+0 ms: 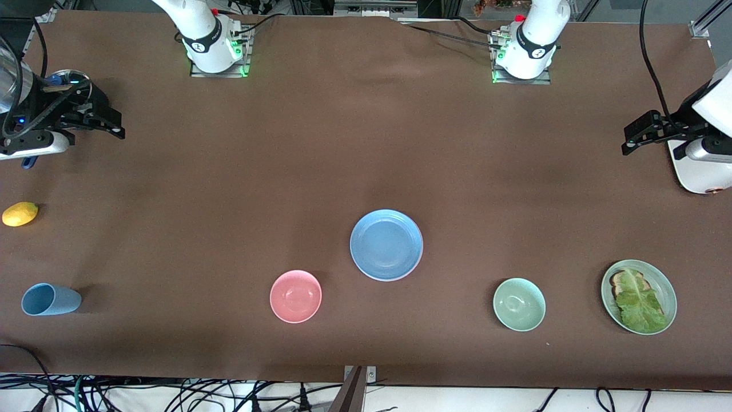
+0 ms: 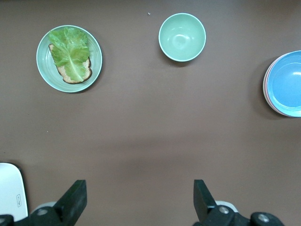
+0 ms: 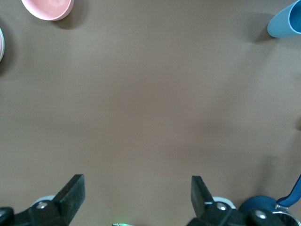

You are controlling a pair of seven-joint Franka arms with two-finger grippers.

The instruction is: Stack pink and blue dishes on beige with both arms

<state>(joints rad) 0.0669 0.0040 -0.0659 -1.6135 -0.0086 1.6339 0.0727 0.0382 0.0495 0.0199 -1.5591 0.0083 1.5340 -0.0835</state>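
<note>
The blue dish lies in the middle of the table as the top of a stack. In the left wrist view the blue dish has the pink dish's rim showing just under it. The beige dish is hidden. My left gripper hangs open and empty over the left arm's end of the table, its jaws wide over bare cloth. My right gripper hangs open and empty over the right arm's end, jaws wide apart. Both arms wait well away from the stack.
A pink bowl and a green bowl sit nearer the front camera than the stack. A green plate with lettuce and toast lies toward the left arm's end. A light blue cup lies on its side near a yellow fruit.
</note>
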